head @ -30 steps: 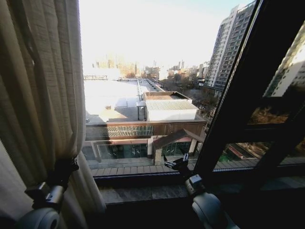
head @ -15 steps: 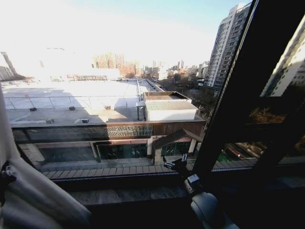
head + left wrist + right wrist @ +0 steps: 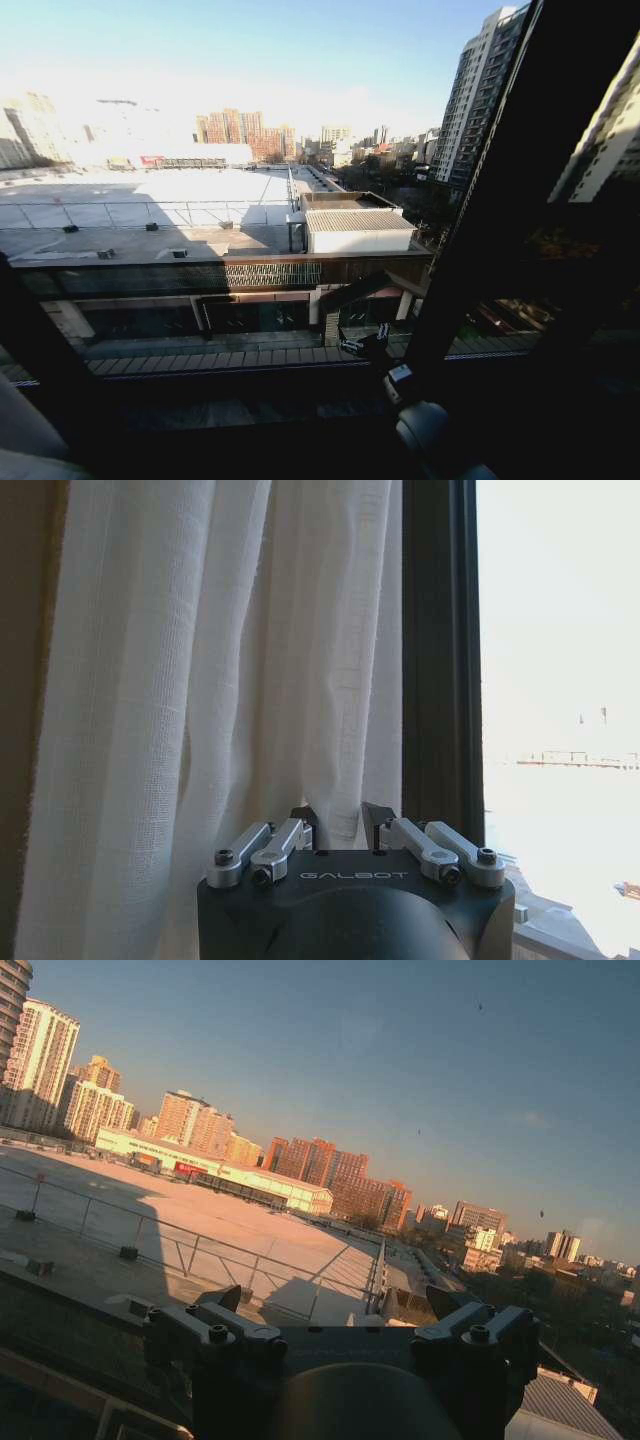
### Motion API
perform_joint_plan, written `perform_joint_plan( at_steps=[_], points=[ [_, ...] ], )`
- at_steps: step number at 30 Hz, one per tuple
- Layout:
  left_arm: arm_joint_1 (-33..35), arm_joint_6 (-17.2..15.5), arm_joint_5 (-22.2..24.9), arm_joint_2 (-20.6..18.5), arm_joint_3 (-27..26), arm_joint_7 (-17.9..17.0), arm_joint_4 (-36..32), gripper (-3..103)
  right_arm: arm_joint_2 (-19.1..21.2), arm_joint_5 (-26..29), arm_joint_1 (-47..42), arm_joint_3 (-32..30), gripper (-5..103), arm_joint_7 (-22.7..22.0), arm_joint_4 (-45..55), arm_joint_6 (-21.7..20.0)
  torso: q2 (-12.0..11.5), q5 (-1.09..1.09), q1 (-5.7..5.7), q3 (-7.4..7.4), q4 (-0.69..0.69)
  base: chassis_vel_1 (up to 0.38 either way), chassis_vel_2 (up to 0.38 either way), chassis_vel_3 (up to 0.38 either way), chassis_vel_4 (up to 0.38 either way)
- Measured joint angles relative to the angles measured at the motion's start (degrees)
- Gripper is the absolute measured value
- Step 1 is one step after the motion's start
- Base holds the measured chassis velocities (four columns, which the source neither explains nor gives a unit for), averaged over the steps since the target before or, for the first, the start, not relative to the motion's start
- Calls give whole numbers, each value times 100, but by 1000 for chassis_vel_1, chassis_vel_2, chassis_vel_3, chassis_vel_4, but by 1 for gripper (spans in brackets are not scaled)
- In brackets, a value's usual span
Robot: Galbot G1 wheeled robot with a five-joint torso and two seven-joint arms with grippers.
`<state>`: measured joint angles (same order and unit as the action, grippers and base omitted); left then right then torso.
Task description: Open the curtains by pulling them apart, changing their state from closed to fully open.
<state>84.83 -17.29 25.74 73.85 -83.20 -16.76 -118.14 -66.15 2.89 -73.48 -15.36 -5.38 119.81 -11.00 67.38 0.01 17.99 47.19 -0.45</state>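
Note:
In the left wrist view a sheer cream curtain (image 3: 230, 660) hangs in long pleats right in front of my left gripper (image 3: 340, 823). The gripper is opening around a fold of that fabric, which narrows between its dark fingertips (image 3: 303, 817). In the head view only a pale fold of the curtain (image 3: 22, 435) shows, at the lower left corner. My right gripper (image 3: 364, 342) is held low before the window sill. In the right wrist view the right gripper (image 3: 340, 1302) is open, with nothing between its fingers (image 3: 232, 1298).
A thick dark window frame post (image 3: 500, 220) slants up on the right, just beside my right arm (image 3: 422, 428). Another dark frame bar (image 3: 435, 650) stands beside the gathered curtain. The dark sill (image 3: 250, 410) runs below the glass, with rooftops and towers outside.
The left curtain panel and my left gripper have moved left, out of the head view, uncovering the window. The right arm has sunk slightly.

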Motion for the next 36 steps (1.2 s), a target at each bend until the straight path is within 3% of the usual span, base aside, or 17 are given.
perform_joint_plan(
  at_steps=[4,5,6,8,10,11,13,14,16,20,27,36],
  points=[
    [244,4,3,212,307,1340,-559,42,-23,8,4,15,100,-12,2,-1,0,0,0,0,1,0,0,0,0],
    [244,4,3,212,307,1340,-559,42,-23,8,4,15,100,-12,2,-1,0,0,0,0,1,0,0,0,0],
    [331,-5,-1,297,465,1581,-770,47,-29,20,19,35,100,-67,9,-19,0,1,-1,0,0,0,0,0,0],
    [462,-20,10,432,761,1728,-1057,58,-29,146,67,74,100,-193,39,-91,0,1,-1,0,0,0,0,0,0],
    [504,-20,19,471,834,1789,-1120,58,-26,179,80,77,100,-219,52,-116,0,1,-1,0,0,0,0,0,0],
    [616,-18,65,555,977,2076,-1249,63,-13,312,126,79,100,-291,92,-184,0,1,0,0,1,0,0,0,0],
    [647,-7,78,576,1008,2191,-1279,69,-10,347,135,78,100,-304,98,-195,0,1,0,0,1,0,0,0,0],
    [741,67,119,636,1104,2510,-1353,74,2,479,169,55,100,-359,109,-228,0,1,0,0,1,0,0,0,0],
    [871,97,202,728,1233,2765,-1498,85,3,628,193,-20,100,-456,135,-321,0,1,0,0,1,0,0,0,0],
    [994,87,310,847,1392,2983,-1610,98,19,787,183,-115,100,-518,227,-556,0,1,-1,0,1,0,0,0,0],
    [1042,91,178,990,1731,3027,-1688,100,26,816,178,-165,100,-551,250,-604,0,0,0,0,2,-13,-19,3,23],
    [976,102,10,978,1785,3018,-1664,100,19,811,165,-186,100,-557,264,-605,1,-1,0,0,1,-91,-151,77,153]
  ],
)
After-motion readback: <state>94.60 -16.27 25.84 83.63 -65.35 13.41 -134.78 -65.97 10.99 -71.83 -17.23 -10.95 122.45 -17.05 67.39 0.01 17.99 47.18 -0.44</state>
